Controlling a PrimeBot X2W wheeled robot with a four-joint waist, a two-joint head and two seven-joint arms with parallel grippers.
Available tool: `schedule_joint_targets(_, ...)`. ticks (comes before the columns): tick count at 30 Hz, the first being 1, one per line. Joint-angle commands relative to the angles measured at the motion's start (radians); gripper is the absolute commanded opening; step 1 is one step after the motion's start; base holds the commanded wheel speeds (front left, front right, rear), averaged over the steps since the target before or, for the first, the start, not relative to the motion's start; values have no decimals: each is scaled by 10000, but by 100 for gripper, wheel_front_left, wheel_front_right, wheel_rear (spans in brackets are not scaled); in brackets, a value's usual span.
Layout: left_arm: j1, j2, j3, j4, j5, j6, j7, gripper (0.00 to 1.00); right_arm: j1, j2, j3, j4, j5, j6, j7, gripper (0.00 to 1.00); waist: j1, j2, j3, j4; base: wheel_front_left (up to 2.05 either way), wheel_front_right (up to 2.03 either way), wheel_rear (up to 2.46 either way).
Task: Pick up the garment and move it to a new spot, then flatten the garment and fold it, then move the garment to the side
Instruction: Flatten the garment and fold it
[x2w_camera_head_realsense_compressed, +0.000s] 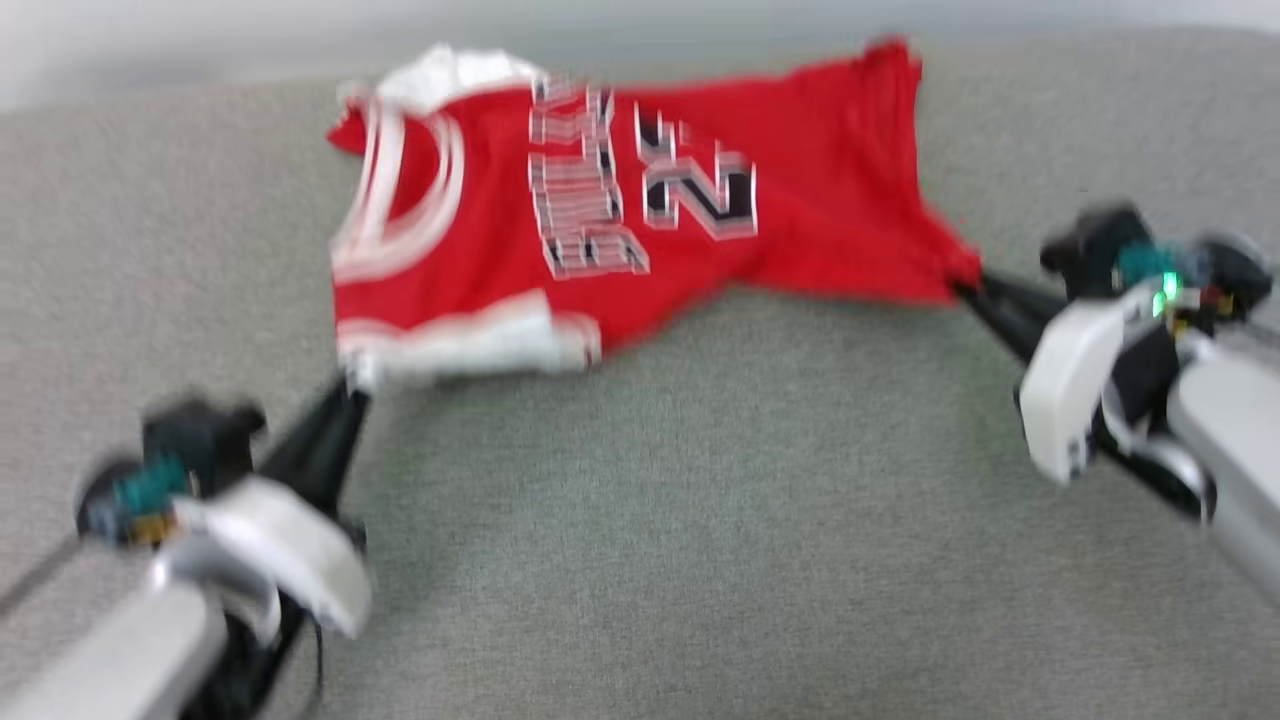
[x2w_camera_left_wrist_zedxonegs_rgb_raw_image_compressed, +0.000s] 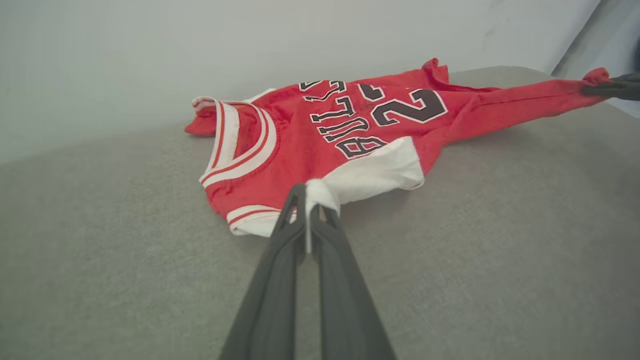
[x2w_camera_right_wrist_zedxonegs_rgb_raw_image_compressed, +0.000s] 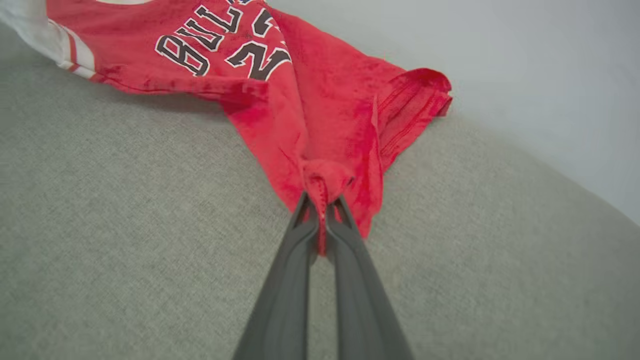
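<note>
Head view: garment (x2w_camera_head_realsense_compressed: 620, 230) stretched between both clamped jaws.

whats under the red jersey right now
The red jersey rests on a grey fabric surface, which shows beside it. The left pincer pinches its white sleeve, and the right pincer pinches a red bottom corner. Whatever lies beneath the cloth itself is covered.

You see garment (x2w_camera_head_realsense_compressed: 800, 220): red body, white sleeves, red-and-white striped trim at collar and shoulder. Lettering and number black, white outline. Hem corner plain red. Your left claw (x2w_camera_left_wrist_zedxonegs_rgb_raw_image_compressed: 307, 200): dark grey fingers. Right claw (x2w_camera_right_wrist_zedxonegs_rgb_raw_image_compressed: 322, 200): same dark grey. Right wrist housing (x2w_camera_head_realsense_compressed: 1070, 380): white shell over black, teal part, green light (x2w_camera_head_realsense_compressed: 1165, 290). Bench (x2w_camera_head_realsense_compressed: 700, 520): grey, fine woven fleck. Wall (x2w_camera_left_wrist_zedxonegs_rgb_raw_image_compressed: 150, 60): pale grey, plain.
</note>
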Motion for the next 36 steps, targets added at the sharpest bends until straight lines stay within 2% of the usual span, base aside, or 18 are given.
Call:
schedule_joint_targets(1, 542, 46, -27, -199, -159, 161, -81, 0, 440, -128, 46, -60, 81, -3, -91, 0, 2, 0, -480, -34, 0, 0, 0)
schedule_joint_targets(7, 2942, 5, -51, -1091, -1023, 921, -419, 0, 2192, -779, -114, -419, 452, -3, -370, 0, 2, 0, -1242, 42, 0, 0, 0)
schedule_joint_targets(16, 5342, -28, -212, -1448, -1875, 1239, -628, 0, 4941, -1653, -793, -1267, 649, -5, -363, 0, 2, 0, -2287, 225, 0, 0, 0)
schedule_joint_targets(22, 6549, 280, -123, -1751, -2382, 1560, -661, 0, 6459, -1910, -1468, -1962, 421, -3, -66, 0, 2, 0, -2558, 241, 0, 0, 0)
schedule_joint_targets(30, 6382, 387, -163, -2014, -2165, 1664, -600, 0, 7370, -1732, -2441, -2648, 28, -3, 524, 0, 2, 0, -2365, 235, 0, 0, 0)
schedule_joint_targets(36, 5105, 507, 9, -1856, -1491, 1347, -495, 0, 7234, -1395, -3383, -3177, -424, -3, 841, 0, 2, 0, -1953, 217, 0, 0, 0)
